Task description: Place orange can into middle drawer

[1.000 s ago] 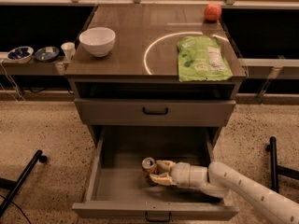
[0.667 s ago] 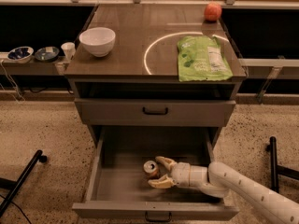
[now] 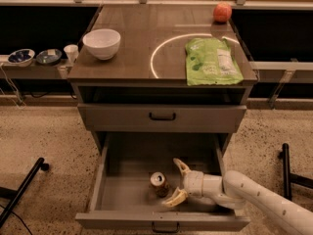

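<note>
The orange can [image 3: 159, 184] stands upright on the grey floor of the open middle drawer [image 3: 128, 189], silver top showing. My gripper [image 3: 178, 184] is inside the drawer just right of the can, on a white arm coming in from the lower right. Its two pale fingers [image 3: 182, 167] are spread apart, one behind the can and one in front. The can stands just clear of them.
On the cabinet top are a white bowl [image 3: 101, 42], a green bag [image 3: 212, 61] and a round orange-red fruit [image 3: 222, 12]. Above the open drawer is a shut drawer front with a black handle [image 3: 162, 116]. Small bowls and a cup [image 3: 71, 52] sit on a shelf at left.
The fingers were partly open at the can; they have now opened wider and drawn back slightly to the right. The can stays standing on the drawer floor.
</note>
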